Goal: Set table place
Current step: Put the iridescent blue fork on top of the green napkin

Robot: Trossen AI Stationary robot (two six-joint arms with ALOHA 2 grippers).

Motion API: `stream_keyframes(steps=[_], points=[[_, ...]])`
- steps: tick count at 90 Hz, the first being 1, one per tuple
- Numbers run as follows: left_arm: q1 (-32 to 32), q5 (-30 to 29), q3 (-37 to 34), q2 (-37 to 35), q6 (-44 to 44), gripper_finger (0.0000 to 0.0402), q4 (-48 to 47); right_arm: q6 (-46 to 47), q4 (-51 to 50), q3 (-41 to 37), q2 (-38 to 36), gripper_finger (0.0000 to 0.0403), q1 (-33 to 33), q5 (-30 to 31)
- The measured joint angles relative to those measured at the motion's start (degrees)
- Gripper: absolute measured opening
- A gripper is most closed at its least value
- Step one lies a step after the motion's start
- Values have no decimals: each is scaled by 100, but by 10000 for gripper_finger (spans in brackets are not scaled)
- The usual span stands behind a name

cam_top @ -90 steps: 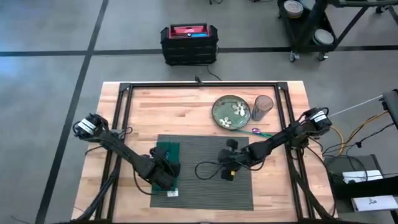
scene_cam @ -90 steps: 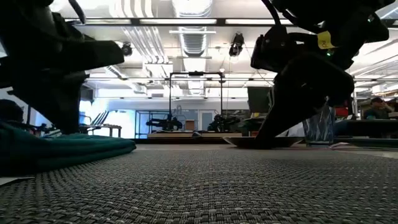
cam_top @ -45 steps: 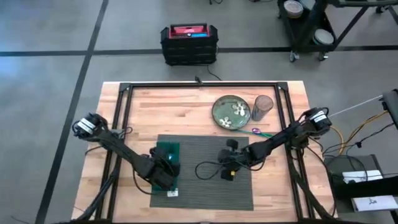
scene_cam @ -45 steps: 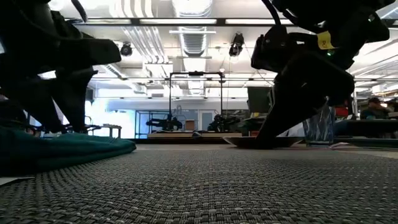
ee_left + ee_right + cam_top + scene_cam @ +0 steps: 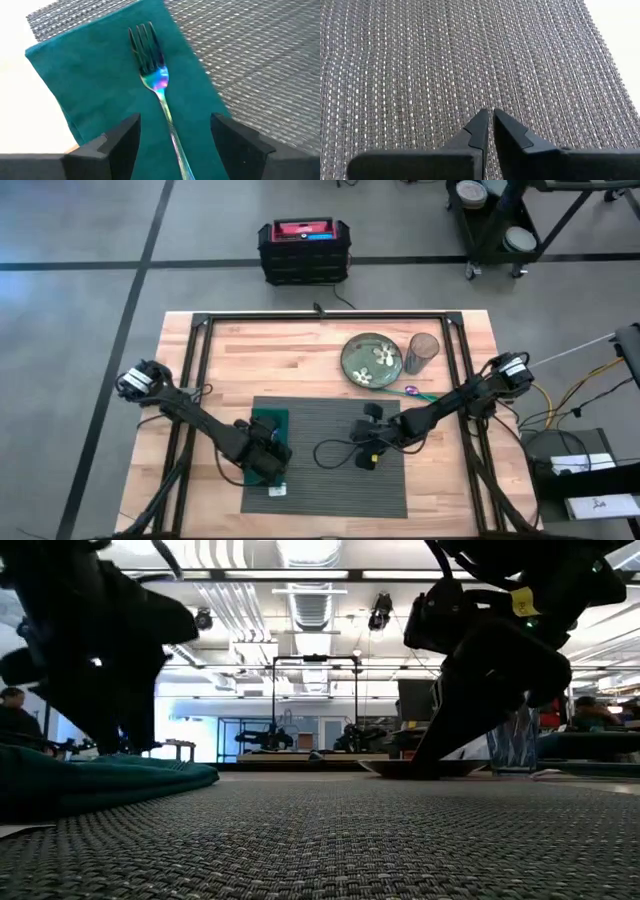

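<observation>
I had left gripper (image 5: 172, 132) spread wide over iridescent metal fork (image 5: 159, 85) on dark green cloth napkin (image 5: 95, 85); right gripper (image 5: 489, 120) pinched closed, empty, over dark grey ribbed placemat (image 5: 445, 60).

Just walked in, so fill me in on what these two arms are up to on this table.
They are laying a place setting. The left pincer hangs open over a fork that lies on the green napkin at the left edge of the placemat. The right pincer is shut and empty, low over the mat's middle. The flowered plate, glass and a purple-handled utensil wait on the bare table beyond the mat.
</observation>
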Motion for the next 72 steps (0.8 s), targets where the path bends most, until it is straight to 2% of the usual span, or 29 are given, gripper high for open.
stream_keyframes(steps=[15, 61, 72], points=[[63, 34, -4, 152, -182, 177, 4, -20, 3, 0, 0, 14, 0, 2], [62, 170, -63, 375, -429, 11, 79, -107, 20, 0, 4, 14, 0, 4], [60, 195, -63, 336, -561, 7, 77, -114, 22, 2, 7, 14, 0, 6]])
